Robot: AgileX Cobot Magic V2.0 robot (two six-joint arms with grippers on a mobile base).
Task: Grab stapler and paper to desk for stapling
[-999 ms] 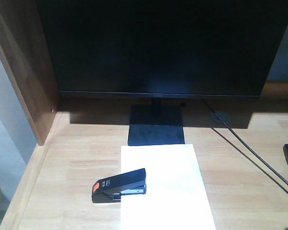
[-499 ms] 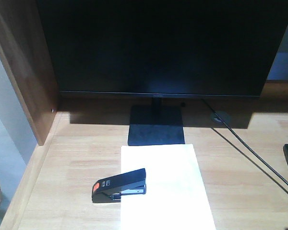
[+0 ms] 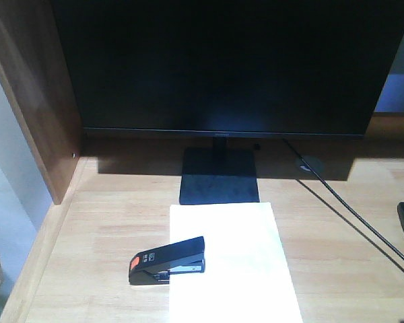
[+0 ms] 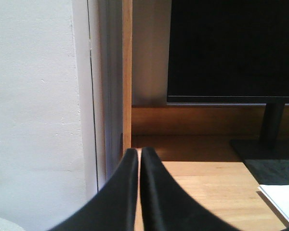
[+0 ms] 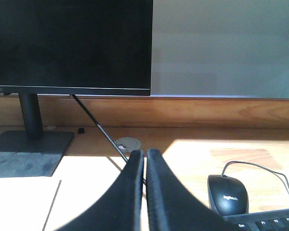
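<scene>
Wooden tabletop [image 3: 108, 222] holds paper [image 3: 232, 269] before the monitor base [image 3: 219, 176]; stapler [image 3: 167, 260] overlaps its left edge. Left gripper [image 4: 138, 156] and right gripper [image 5: 145, 156] closed, empty, apart from both.

An office workstation: wooden desk [image 3: 337, 249], monitor [image 3: 222, 64], mouse [image 5: 226, 194], keyboard [image 5: 265, 220], stapler [image 3: 167, 261] on paper [image 3: 236, 269].

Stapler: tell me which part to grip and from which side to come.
Grip the stapler across its long black body near the middle, coming from above. It lies flat and long on the desk, its front over the paper edge, so the narrow sides suit a pinch.
</scene>
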